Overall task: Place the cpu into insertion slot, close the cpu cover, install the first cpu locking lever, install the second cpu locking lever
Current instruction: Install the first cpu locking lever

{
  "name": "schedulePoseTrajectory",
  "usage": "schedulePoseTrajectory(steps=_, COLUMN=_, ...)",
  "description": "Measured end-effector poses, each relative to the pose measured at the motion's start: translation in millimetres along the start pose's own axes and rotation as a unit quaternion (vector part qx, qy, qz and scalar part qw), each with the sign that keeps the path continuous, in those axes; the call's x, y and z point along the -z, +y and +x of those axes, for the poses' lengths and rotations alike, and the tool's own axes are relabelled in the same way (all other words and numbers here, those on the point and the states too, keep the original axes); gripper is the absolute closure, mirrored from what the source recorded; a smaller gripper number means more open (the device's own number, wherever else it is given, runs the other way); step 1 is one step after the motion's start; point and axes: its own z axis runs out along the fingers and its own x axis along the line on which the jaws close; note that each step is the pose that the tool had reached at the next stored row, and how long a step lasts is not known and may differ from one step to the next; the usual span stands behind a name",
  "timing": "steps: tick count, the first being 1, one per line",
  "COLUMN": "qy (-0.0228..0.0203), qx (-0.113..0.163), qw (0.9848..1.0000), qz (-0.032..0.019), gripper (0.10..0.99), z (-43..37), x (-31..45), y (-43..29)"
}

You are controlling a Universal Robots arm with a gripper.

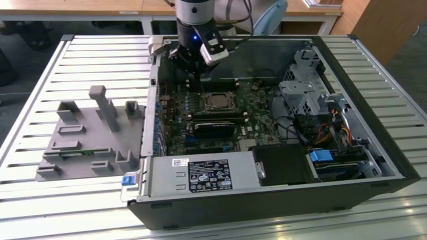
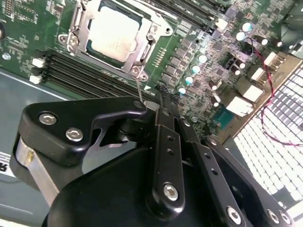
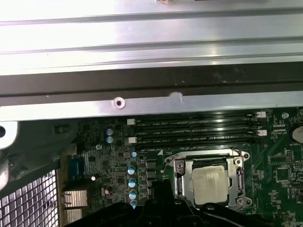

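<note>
The cpu (image 2: pixel 113 34) lies in the insertion slot (image 2: pixel 71 40) with its silver face up. The cpu cover (image 2: pixel 146 49) is down over it, framing the chip. A thin wire locking lever (image 2: pixel 138 90) rises from the socket's corner straight into my fingertips. My gripper (image 2: pixel 147 105) is shut on that lever's end, just beside the socket. In the exterior view the gripper (image 1: pixel 193 75) hangs inside the open computer case, behind the cpu (image 1: pixel 217 101). The first wrist view shows the cpu (image 3: pixel 210 185) seated under the cover (image 3: pixel 179 179).
Black memory slots (image 3: pixel 196 130) run along one side of the socket, close to the case's metal wall (image 3: pixel 151 80). A labelled grey power box (image 1: pixel 200 175) fills the case's front. A grey fixture (image 1: pixel 87 140) stands on the slatted table at the exterior view's left.
</note>
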Motion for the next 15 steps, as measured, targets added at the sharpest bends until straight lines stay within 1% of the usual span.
schedulePoseTrajectory(steps=7, qy=0.0, qx=0.0, qw=1.0, qz=0.0, gripper=0.98, z=4.7, x=-0.4, y=0.7)
schedulePoseTrajectory(steps=15, qy=0.0, qx=0.0, qw=1.0, qz=0.0, gripper=0.98, z=9.4, x=-1.3, y=6.8)
